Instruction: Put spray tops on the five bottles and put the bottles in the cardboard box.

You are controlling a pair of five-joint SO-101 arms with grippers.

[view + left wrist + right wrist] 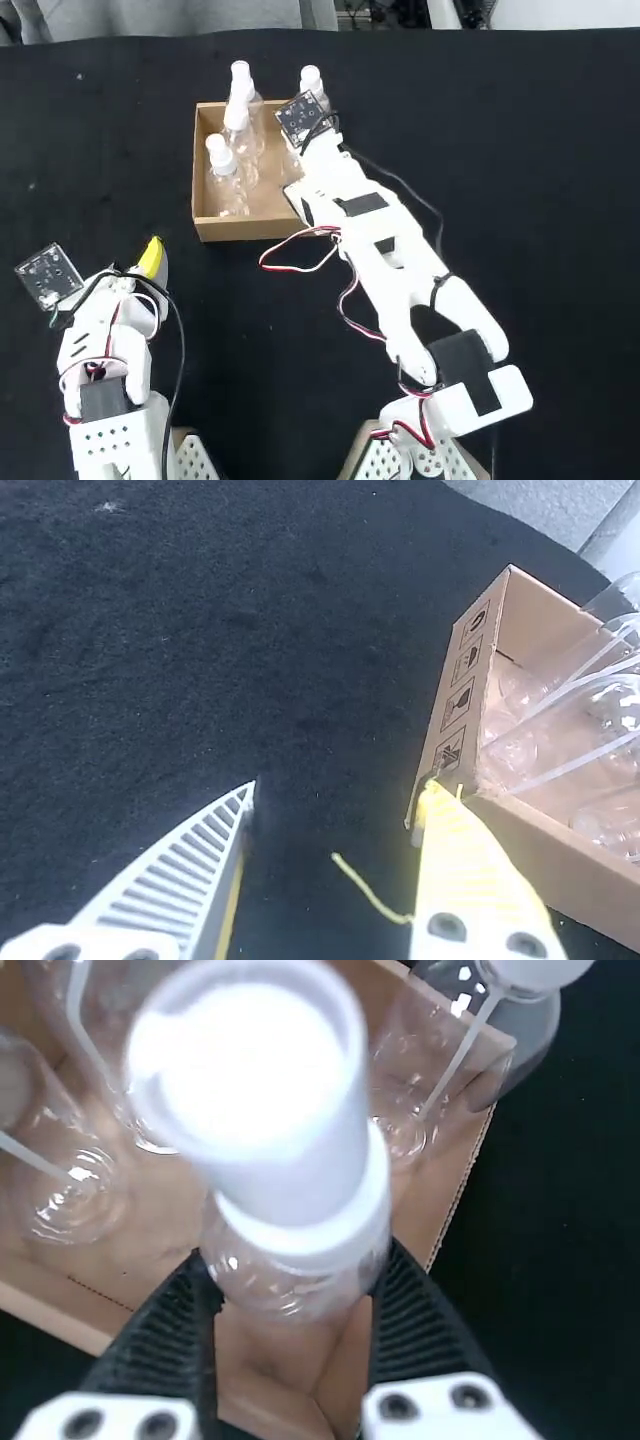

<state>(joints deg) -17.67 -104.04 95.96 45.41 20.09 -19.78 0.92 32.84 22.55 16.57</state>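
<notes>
The cardboard box (208, 222) sits at the table's middle back. Three clear bottles with white spray tops stand in its left half (222, 168) (240, 125) (243, 80). Another capped bottle (310, 80) (505, 1020) stands at the box's far right corner. My right gripper (300, 150) (295, 1275) is over the box's right side, shut on a capped clear bottle (270, 1110) held upright above the box floor. My left gripper (150, 262) (335, 830) hangs open and empty near the box's front left corner (455, 730).
Black cloth (520, 150) covers the whole table. The right arm (400, 270) stretches diagonally from the front edge to the box, with red and white cables (300, 262) looping beside it. Open cloth lies left and right of the box.
</notes>
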